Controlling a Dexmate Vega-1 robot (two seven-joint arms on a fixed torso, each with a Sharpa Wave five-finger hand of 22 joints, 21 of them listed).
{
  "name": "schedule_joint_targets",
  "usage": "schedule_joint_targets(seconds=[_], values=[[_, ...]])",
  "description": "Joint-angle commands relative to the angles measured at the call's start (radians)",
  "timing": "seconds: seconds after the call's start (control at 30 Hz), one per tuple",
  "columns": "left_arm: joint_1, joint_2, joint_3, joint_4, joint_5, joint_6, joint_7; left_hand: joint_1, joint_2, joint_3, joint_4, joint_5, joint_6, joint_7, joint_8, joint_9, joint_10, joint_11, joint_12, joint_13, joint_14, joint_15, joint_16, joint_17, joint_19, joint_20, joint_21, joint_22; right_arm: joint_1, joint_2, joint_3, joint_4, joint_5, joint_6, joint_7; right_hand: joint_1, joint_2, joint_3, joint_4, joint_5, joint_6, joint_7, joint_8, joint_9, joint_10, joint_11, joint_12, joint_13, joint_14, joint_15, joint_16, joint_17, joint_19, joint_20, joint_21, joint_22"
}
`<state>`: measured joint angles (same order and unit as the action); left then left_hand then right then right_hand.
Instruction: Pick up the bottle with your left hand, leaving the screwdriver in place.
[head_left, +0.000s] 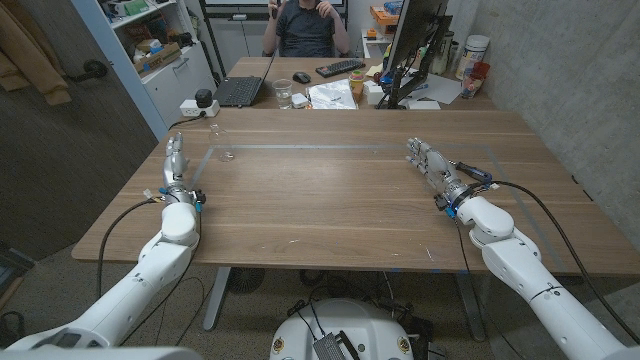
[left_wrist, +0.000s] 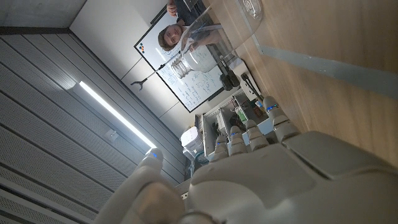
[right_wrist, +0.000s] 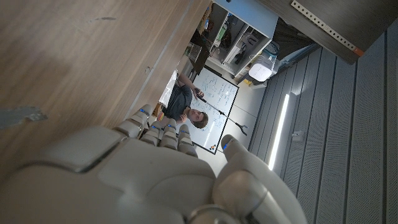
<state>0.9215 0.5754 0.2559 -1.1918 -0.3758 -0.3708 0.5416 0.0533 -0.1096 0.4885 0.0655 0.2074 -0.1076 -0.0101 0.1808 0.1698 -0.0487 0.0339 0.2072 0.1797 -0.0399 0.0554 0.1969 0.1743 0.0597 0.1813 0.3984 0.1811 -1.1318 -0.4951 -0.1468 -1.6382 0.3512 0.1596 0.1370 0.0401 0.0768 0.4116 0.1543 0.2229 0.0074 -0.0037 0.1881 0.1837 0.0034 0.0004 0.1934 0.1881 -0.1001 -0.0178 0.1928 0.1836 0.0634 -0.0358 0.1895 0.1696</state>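
Wooden table (head_left: 340, 190): clear bottle (head_left: 216, 136) near far-left edge; both hands' fingers hold nothing.

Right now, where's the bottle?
In the head view the clear bottle sits on the table's far left part, just inward of the left hand, whose fingers are not touching it.

bare desk (head_left: 330, 200) wood lies between the two arms. a clear bottle (head_left: 216, 131) stands just beyond the left robot hand (head_left: 176, 160); a screwdriver (head_left: 470, 170) lies just beside the right robot hand (head_left: 432, 166).
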Motion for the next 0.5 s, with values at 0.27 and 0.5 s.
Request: schedule_joint_targets(seconds=[0.27,0.5], values=[[-0.244,-0.038,0.146,0.251,0.033,0.016,-0.045,0.052,-0.072,-0.051,-0.051,0.036,-0.110,0.012,-0.011,0.008,-0.020,0.019,-0.010,0.004,-0.002,0.013,-0.009,0.003,0.023,0.030,-0.021,0.000,-0.039,-0.031,0.014,-0.041,-0.003,-0.014,-0.054,-0.005,0.043,-0.001,0.000,0.008,0.009,-0.005,0.008,0.004,0.006,0.005,0.006,0.006,0.005,0.004,0.003,0.005,0.006,-0.001,0.006,0.003],[-0.327,-0.033,0.200,0.332,0.063,0.052,-0.070,0.087,-0.080,-0.083,-0.084,0.055,-0.169,0.039,-0.008,0.009,-0.013,0.049,-0.007,0.006,0.012,0.032,-0.005,0.004,0.037,0.030,-0.032,0.001,-0.018,-0.031,0.006,-0.030,-0.006,-0.012,-0.054,-0.005,0.043,-0.001,0.000,0.008,0.014,-0.006,0.010,0.004,0.005,0.004,0.006,0.006,0.006,0.004,0.003,0.005,0.006,-0.001,0.006,0.003]])
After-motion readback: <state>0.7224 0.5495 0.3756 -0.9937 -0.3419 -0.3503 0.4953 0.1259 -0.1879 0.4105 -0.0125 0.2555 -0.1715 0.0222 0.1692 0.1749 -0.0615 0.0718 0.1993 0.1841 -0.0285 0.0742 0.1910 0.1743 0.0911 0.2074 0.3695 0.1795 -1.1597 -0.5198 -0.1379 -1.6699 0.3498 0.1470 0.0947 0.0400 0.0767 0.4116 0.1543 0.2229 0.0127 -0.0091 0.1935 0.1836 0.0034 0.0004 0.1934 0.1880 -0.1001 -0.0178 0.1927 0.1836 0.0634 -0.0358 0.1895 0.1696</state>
